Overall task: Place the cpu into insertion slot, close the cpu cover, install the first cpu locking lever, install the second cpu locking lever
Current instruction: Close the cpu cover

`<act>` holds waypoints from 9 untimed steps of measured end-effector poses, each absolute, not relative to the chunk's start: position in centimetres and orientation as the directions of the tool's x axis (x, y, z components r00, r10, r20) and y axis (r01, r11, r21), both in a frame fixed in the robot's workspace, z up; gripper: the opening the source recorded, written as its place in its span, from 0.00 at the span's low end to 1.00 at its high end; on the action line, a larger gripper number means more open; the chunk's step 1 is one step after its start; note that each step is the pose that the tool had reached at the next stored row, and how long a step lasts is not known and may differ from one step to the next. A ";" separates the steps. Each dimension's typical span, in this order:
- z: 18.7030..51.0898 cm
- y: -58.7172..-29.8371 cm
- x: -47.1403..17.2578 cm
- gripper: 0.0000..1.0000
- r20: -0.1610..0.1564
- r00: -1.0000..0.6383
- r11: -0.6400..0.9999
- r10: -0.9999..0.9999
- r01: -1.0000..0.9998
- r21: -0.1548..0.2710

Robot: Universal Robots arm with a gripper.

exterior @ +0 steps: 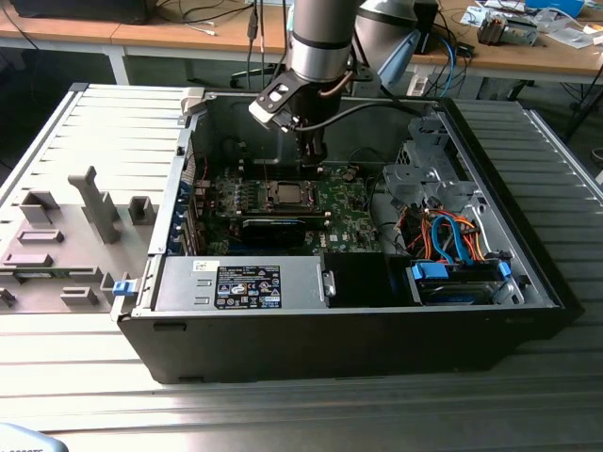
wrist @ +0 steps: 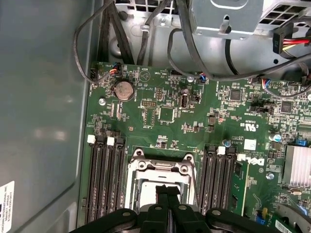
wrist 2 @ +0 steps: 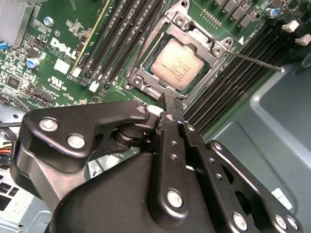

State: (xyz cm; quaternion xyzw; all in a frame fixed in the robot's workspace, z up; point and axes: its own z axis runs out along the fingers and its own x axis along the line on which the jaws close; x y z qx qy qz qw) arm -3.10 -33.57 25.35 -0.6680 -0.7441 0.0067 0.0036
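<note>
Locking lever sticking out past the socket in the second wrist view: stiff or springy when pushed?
The locking lever is a thin bare metal rod, long for its thickness, so it is probably springy rather than rigid. Its surface looks smooth and narrow, so a push may slip off it. It is likely very light.

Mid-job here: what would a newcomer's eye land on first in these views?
The silvery cpu, seated in its socket on the green motherboard, in the second wrist view. The black claw hangs shut at the socket's edge, and a thin metal lever juts out across the memory slots.
</note>
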 end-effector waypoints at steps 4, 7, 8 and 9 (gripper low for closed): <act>25.1 -33.6 -3.3 0.11 -0.004 -0.107 0.107 0.994 0.994 -0.015; 24.9 -33.6 -3.5 0.11 -0.004 -0.107 0.107 0.994 0.994 -0.015; 24.9 -33.6 -3.5 0.11 -0.004 -0.107 0.107 0.994 0.994 -0.015; 24.8 -33.6 -3.5 0.11 -0.004 -0.107 0.107 0.994 0.994 -0.015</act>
